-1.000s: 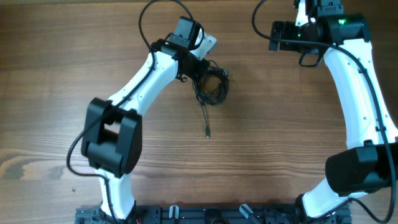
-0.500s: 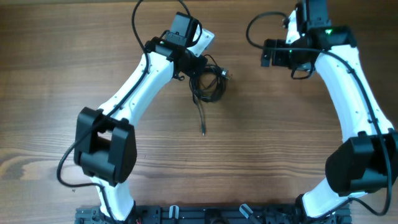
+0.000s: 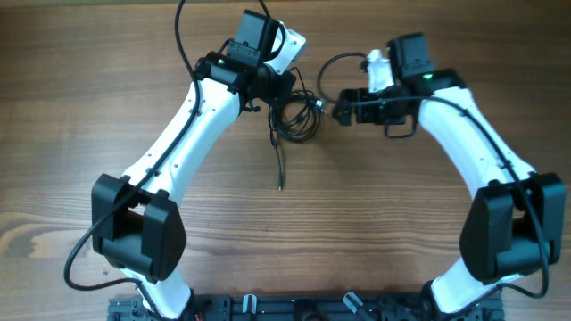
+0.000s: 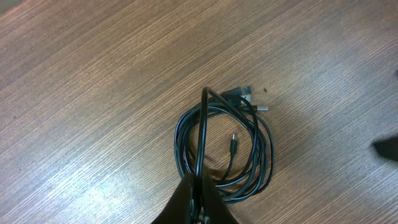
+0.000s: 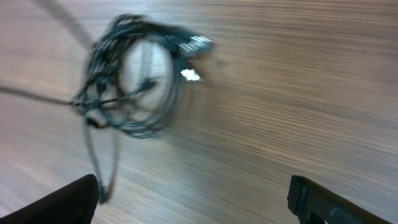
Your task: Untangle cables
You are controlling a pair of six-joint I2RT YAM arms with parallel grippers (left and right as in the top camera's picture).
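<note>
Wood-grain tabletop [image 3: 80, 98], two white arms reaching in over its far half: left arm [image 3: 192, 120] from the left side, right arm [image 3: 468, 147] from the right. Left claw [image 3: 270, 89] is clenched on one strand of the cables [image 3: 299, 120]; its wrist view shows that strand rising out of the coil into the pinched fingers [image 4: 180, 205]. Right claw [image 3: 344, 111] is spread wide, grasping nothing, just right of the bundle and clear of it. Cables sit between the two claws as a loose black coil, several loops overlapping. One free tail [image 3: 278, 169] runs straight out toward the robot base. Plug ends [image 4: 247, 94] lie at the coil's edge, on the right claw's side.
</note>
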